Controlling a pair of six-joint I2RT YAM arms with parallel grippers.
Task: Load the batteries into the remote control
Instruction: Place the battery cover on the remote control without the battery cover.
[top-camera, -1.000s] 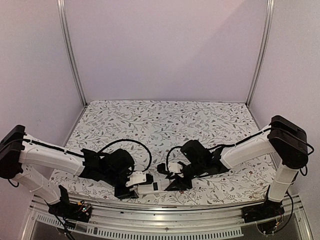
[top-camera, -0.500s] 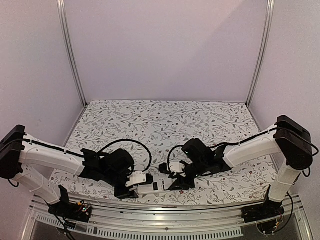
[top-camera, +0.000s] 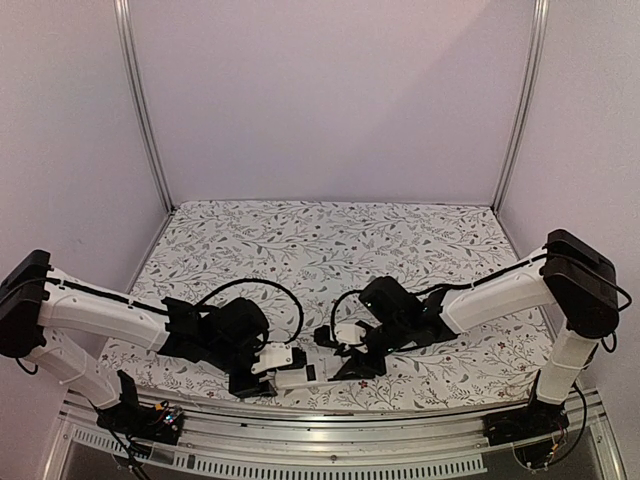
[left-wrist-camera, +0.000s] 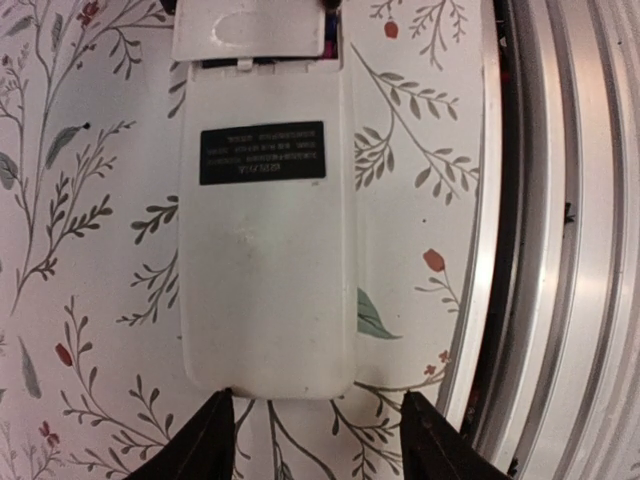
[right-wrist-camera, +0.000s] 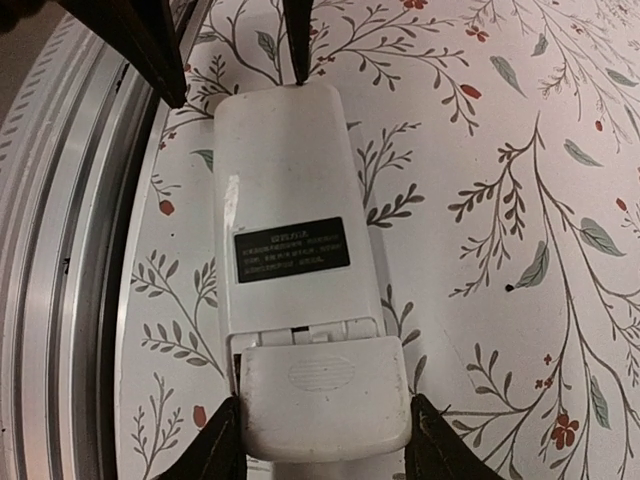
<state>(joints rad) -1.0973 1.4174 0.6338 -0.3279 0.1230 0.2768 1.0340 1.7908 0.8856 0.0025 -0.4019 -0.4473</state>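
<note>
Remote control (right-wrist-camera: 290, 200), flat white rectangular plastic, lies back-up on the floral-print tabletop (right-wrist-camera: 520, 150) — right claw (right-wrist-camera: 325, 445) clamped across its battery-cover end, left claw (left-wrist-camera: 320, 440) half open, empty, at the other end.

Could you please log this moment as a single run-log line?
remote control face down | battery cover ajar, clasped by right gripper | left gripper open at opposite end | batteries not visible

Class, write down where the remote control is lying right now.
In the top view the remote control lies back-up at the table's near edge, centre, between the left hand and right hand, its cover end between the right hand's fingers.
</note>
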